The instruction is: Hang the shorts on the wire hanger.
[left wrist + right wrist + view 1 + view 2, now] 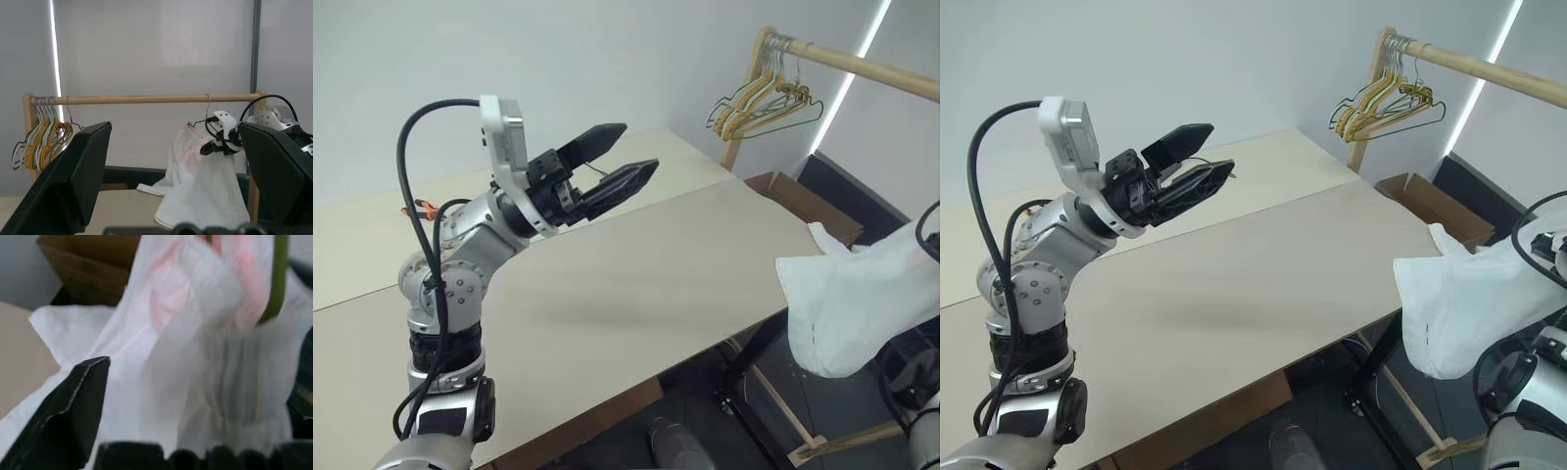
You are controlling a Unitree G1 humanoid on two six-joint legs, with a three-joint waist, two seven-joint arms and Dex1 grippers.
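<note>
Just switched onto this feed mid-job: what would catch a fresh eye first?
The white shorts hang from a wire hanger on the wooden rail past the table's right end, the right gripper right beside them. The left gripper is raised over the table, fingers open. A bunch of hangers crowds the rail's far end.

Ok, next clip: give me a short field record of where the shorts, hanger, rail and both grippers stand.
shorts: white shorts hang on the wire hanger, lower part draped over the table edge
rail: wooden rail, wire hanger hooked on it; bunch of spare hangers at its other end
left gripper: left gripper open, raised above the table, holding nothing
right gripper: right gripper at the shorts' waistband
</note>
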